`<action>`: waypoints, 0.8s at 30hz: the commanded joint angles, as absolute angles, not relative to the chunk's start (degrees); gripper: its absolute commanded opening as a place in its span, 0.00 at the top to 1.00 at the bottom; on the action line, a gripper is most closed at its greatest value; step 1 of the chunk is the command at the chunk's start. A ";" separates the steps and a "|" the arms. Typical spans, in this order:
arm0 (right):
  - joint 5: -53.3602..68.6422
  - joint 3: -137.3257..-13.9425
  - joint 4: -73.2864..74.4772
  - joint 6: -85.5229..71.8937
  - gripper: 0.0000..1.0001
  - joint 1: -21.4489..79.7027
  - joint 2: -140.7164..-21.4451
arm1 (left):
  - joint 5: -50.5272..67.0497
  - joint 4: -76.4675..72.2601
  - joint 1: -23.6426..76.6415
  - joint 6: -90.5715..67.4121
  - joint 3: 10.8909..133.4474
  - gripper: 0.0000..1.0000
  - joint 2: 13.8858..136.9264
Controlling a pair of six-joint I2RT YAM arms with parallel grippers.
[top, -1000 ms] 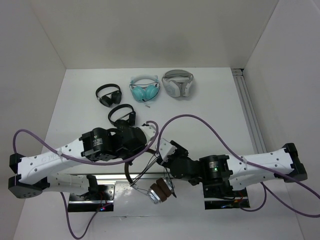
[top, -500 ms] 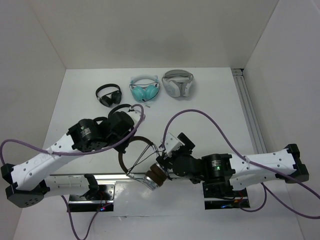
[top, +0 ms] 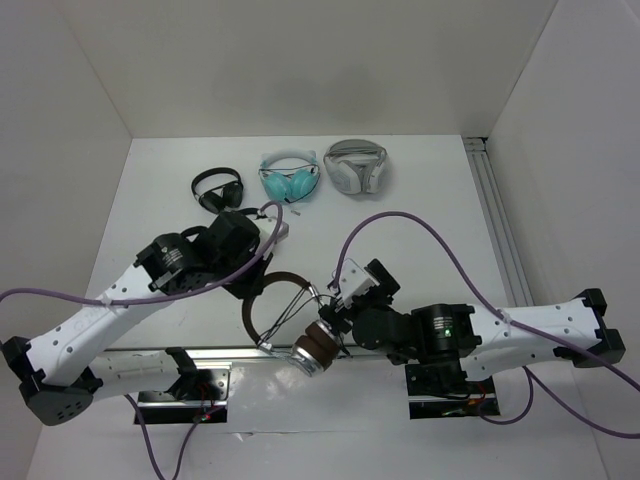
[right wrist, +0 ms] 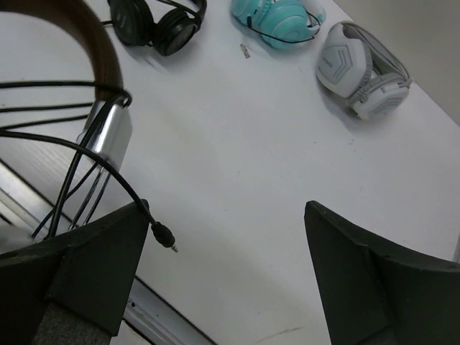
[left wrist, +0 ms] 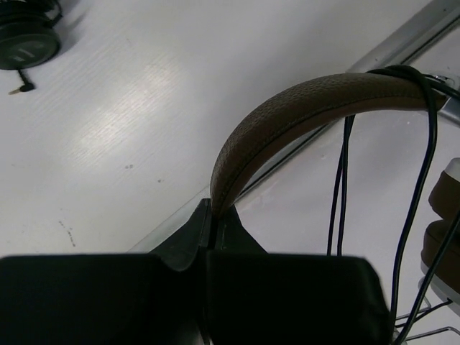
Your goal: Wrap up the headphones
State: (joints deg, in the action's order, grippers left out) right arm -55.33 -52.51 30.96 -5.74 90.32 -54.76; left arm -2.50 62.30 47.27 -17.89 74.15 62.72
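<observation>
The over-ear headphones with a dark brown leather-look headband, brown ear pads and silver-white cup shells (top: 318,347) sit at the silver metal rail (top: 225,351) along the near edge of the white table (top: 430,210), their stacked cups over the rail and the headband arching just beyond it. The left gripper (top: 258,280) has its black jaws pressed together on the middle of the headband, which rises out of the pinch and curves away in the left wrist view (left wrist: 287,108). The thin black cable (left wrist: 411,208) is looped over the far end of the band, its strands running back towards the cups. Just beyond the rail, on the cup side of the headphones, the right gripper (top: 340,298) stands with its fingers spread wide and nothing between them (right wrist: 224,215). The cable's small plug (right wrist: 165,238) hangs loose just beside one finger; whether the cable touches that finger cannot be told. Well beyond the rail, near the back wall, lie a small all-black pair (top: 217,188), a teal pair (top: 288,180) and a white-grey pair (top: 355,167).
</observation>
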 commanded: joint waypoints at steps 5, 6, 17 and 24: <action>-60.04 -54.23 31.56 -7.56 0.04 88.86 -55.20 | 7.92 54.40 48.52 -18.63 69.79 1.00 62.40; -60.03 -54.23 31.55 -7.56 0.04 88.86 -55.20 | 7.91 54.40 48.52 -19.15 69.79 1.00 62.40; -60.56 -53.70 30.85 -7.56 0.01 88.07 -57.83 | 14.05 51.60 48.52 -18.63 69.26 1.00 59.94; -45.73 -54.23 32.43 -6.33 0.00 84.55 -58.19 | 12.75 51.59 47.91 -18.63 69.95 1.00 57.40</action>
State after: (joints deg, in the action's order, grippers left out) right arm -53.52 -52.51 31.99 -6.85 84.60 -59.37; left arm 9.28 57.49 48.29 -17.52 68.66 59.64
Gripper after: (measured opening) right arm 0.991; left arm 0.061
